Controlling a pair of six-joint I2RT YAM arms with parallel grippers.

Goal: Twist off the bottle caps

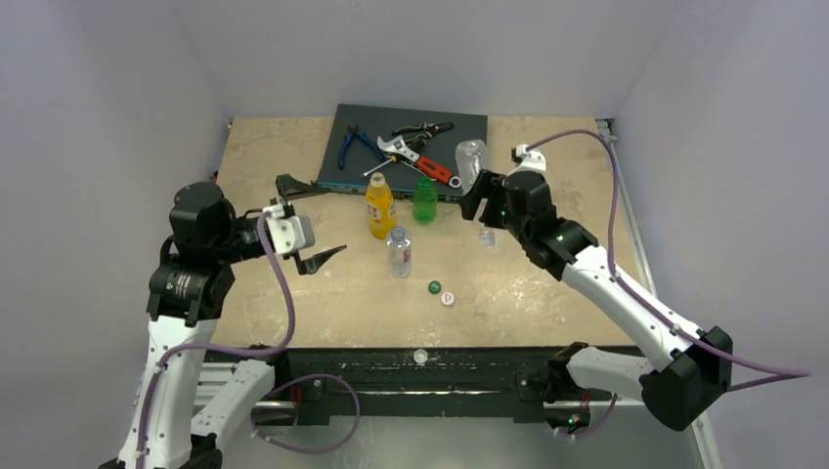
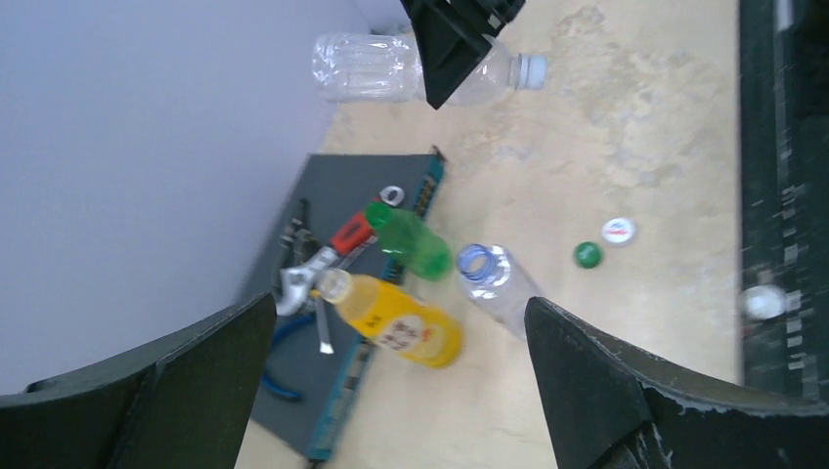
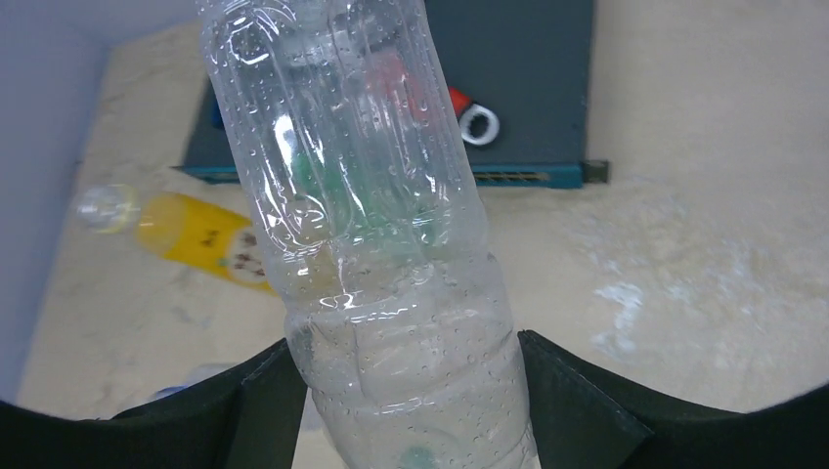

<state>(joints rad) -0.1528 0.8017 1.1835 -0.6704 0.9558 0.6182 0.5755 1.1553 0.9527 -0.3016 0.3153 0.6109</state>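
Top view: L gripper (image 1: 311,223) is seen w/ fingers wide apart over the bench (image 1: 342,313), well apart from the bottles. Orange-yellow bottle (image 1: 380,205) and green bottle (image 1: 424,198) are stood upright just in front of the tool mat (image 1: 376,117). Blue-labelled bottle (image 1: 399,251) is stood nearer. Green cap (image 1: 434,287) and white cap (image 1: 448,298) are laid side by side on the bench. R gripper (image 1: 481,195) is set across the large clear bottle (image 1: 471,158).

L wrist view: the three upright bottles are shown uncapped. A neck cap (image 2: 531,68), white, is seen on the large clear bottle.

R wrist view: the large clear bottle is clamped btwn both fingers (image 3: 587,410), each side being touched.
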